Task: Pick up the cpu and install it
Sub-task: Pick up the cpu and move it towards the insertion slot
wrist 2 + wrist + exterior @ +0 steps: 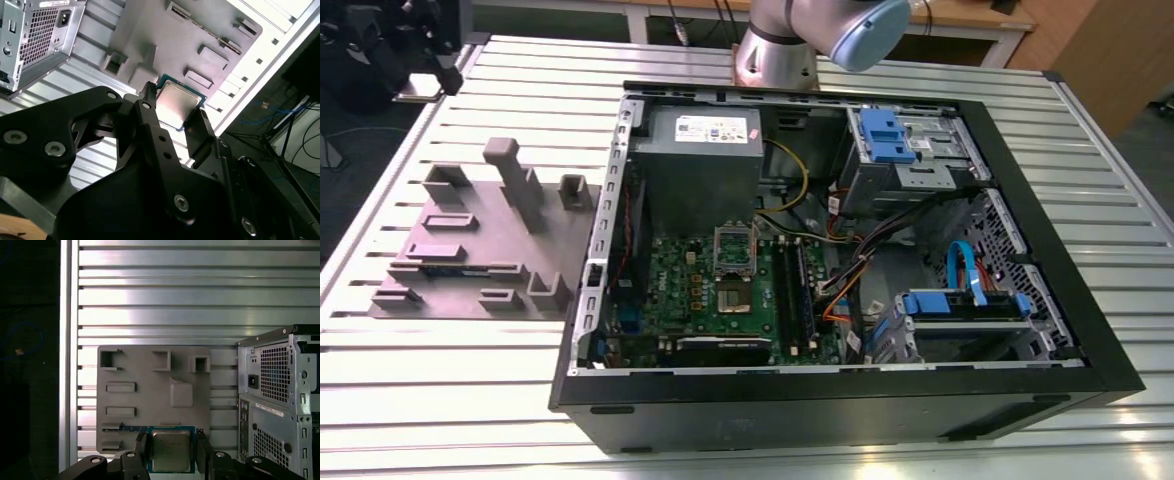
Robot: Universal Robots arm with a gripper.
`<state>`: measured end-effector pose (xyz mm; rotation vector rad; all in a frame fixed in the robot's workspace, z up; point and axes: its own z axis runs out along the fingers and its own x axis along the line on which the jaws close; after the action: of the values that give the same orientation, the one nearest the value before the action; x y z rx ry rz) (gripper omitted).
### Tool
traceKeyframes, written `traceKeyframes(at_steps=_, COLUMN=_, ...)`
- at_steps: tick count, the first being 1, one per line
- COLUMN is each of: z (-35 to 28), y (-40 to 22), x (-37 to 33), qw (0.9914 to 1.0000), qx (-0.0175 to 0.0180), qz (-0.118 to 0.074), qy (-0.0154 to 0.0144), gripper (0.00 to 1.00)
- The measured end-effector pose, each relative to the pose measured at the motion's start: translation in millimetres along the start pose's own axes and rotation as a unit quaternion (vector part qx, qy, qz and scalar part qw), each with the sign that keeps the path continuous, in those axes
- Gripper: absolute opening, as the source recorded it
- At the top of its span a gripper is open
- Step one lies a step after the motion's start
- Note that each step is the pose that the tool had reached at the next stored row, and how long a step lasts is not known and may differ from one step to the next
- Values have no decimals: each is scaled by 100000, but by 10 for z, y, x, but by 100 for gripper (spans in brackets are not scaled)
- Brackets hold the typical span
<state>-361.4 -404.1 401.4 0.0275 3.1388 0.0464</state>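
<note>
Over grey fixture (145,390), hand (172,446) gripping cpu (171,454), PC case (275,405) nr.

Ribbed aluminium table top (454,400) built of parallel slotted profiles, bright overhead light glaring off its slats, white-framed bench (974,38) with wooden top behind it, brown wooden panel (1107,60) at the exterior view's right, dark floor (30,405) beside the table edge.

Tally: one cpu (180,102), a small flat silvery-grey square chip; two black metal fingers (156,131) of mine. One open black tower computer case (854,400), one grey moulded fixture plate (467,245), two blue plastic drive caddies (887,135).
</note>
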Motion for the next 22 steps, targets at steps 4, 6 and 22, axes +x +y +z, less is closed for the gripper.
traceKeyframes(at_steps=4, z=0, y=1, x=-64, qw=100000, qx=0, qz=-5, qy=-1, gripper=47)
traceKeyframes(at_steps=6, z=0, y=2, x=-97, qw=100000, qx=-2, qz=-4, qy=-2, gripper=47)
traceKeyframes(at_steps=22, z=1, y=6, x=-347, qw=100000, qx=-1, qz=-3, qy=0, gripper=47)
